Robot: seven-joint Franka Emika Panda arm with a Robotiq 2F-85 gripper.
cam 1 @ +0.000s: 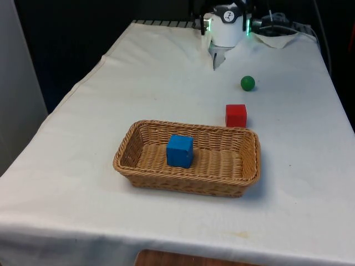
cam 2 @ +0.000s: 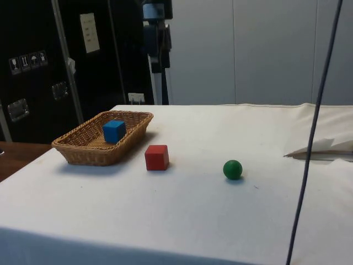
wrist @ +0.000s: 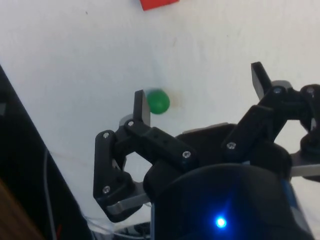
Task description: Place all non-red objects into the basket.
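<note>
- While the blue cube [cam 1: 179, 151] sits inside the basket [cam 1: 244, 185], the gripper [wrist: 200, 95] hangs with fingers spread wide, empty.
- Green ball [cam 1: 247, 83] lies far of the red cube [cam 1: 236, 116].

No words or numbers can be read on the basket, the cubes, the ball or the table. In the side view, the dark cabinets [cam 2: 38, 72] carry a pale label sheet [cam 2: 89, 32] high on a door, its print too small to read. Further to that view's left, a row of small white handling-symbol stickers [cam 2: 25, 62] sits on the cabinet front; one looks like an umbrella pictogram, the others cannot be made out.
</note>
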